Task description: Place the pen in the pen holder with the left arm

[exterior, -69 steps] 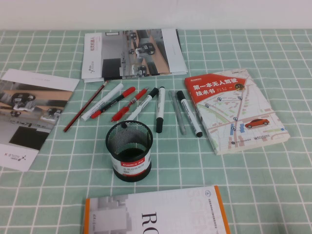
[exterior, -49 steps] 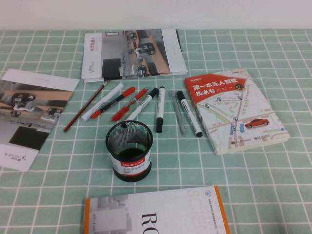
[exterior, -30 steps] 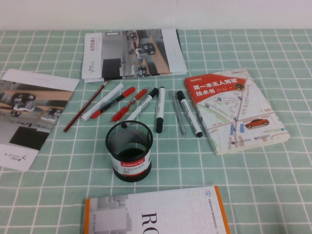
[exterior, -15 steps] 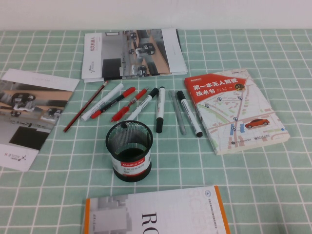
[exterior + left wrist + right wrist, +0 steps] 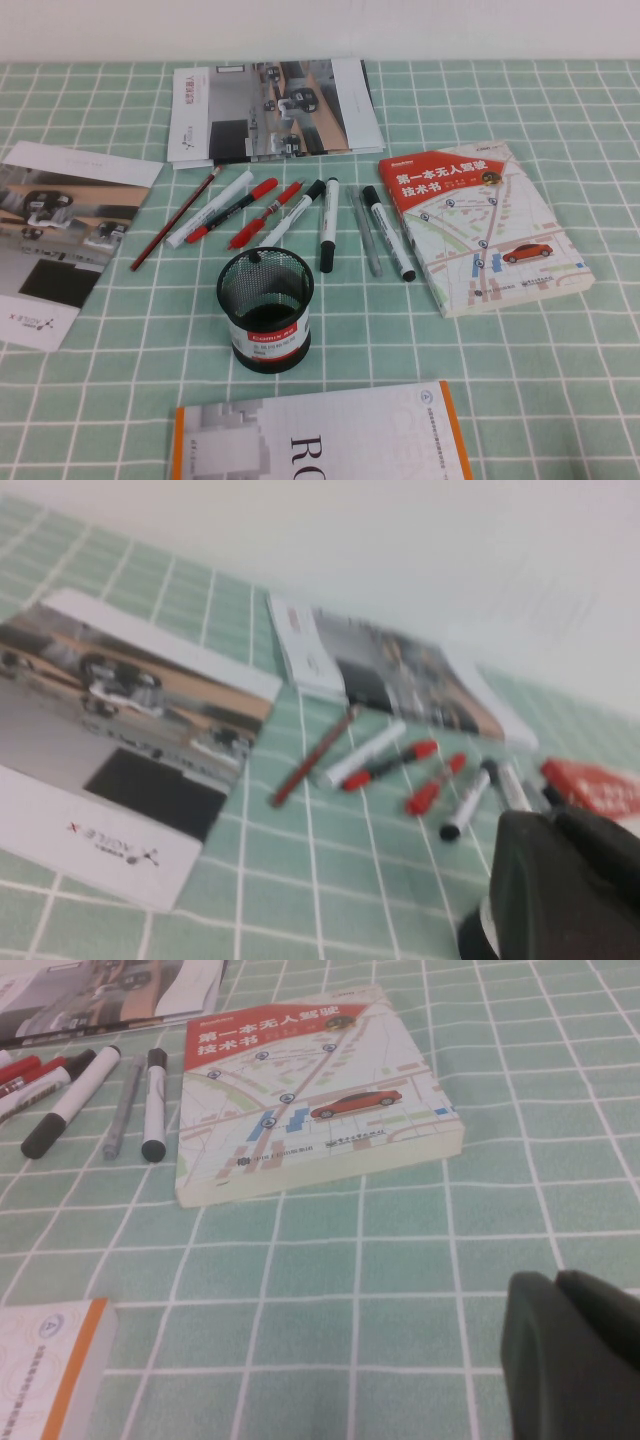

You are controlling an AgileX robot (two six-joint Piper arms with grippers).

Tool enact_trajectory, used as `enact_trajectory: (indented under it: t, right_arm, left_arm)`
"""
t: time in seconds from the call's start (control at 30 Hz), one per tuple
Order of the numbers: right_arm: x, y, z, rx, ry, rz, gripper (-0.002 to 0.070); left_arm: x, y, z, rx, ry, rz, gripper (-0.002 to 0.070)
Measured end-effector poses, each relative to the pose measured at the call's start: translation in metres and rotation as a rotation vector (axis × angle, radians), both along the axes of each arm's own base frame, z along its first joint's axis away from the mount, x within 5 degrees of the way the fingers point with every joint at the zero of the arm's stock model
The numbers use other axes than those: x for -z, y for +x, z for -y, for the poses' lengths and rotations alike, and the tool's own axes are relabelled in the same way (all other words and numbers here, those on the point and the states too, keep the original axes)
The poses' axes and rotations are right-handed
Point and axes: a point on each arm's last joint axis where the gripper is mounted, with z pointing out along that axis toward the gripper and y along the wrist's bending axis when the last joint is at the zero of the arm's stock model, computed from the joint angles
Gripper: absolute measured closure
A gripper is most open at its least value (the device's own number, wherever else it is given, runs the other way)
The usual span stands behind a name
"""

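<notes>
- The tabletop (image 5: 560, 380) under its green checked cloth looks exactly as it did a couple of seconds back; nothing on it has shifted.
- At the near edge lies the orange-edged book (image 5: 320, 440), cut off by the view's bottom.
- Toward the right edge sits the red-and-white map book (image 5: 480, 225), flat on the cloth.
- A brochure (image 5: 60, 235) lies at the left edge, and a second brochure (image 5: 272, 108) lies by the far edge.
- The pen holder (image 5: 265, 310) stands upright near the middle, just nearer than the row of pens, same spot as before.
- White markers with black caps (image 5: 329, 222) and red-capped pens (image 5: 225, 208) lie in a fan between the far brochure and the holder.
- The pen (image 5: 174, 218), that thin dark-red stick, lies slanted at the left end of the fan, untouched on the cloth, apart from the holder.
- The left gripper (image 5: 560, 885) is clenched with nothing in it, hanging over the cloth, the pens well ahead of it.
- The right gripper (image 5: 575, 1355) hangs low over the cloth, nearer than the map book; its jaws look pressed together, holding nothing.
</notes>
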Motion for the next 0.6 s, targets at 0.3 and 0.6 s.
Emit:
enact_trajectory:
  t: [0.3, 0.6]
  right_arm:
    - [0.000, 0.000, 0.000, 0.000, 0.000, 0.000, 0.0696]
    - [0.000, 0.000, 0.000, 0.000, 0.000, 0.000, 0.0696]
  left_arm:
    - [-0.071, 0.040, 0.013, 0.106, 0.178, -0.297, 0.0678]
    - [-0.102, 0.115, 0.028, 0.204, 0.310, -0.527, 0.0678]
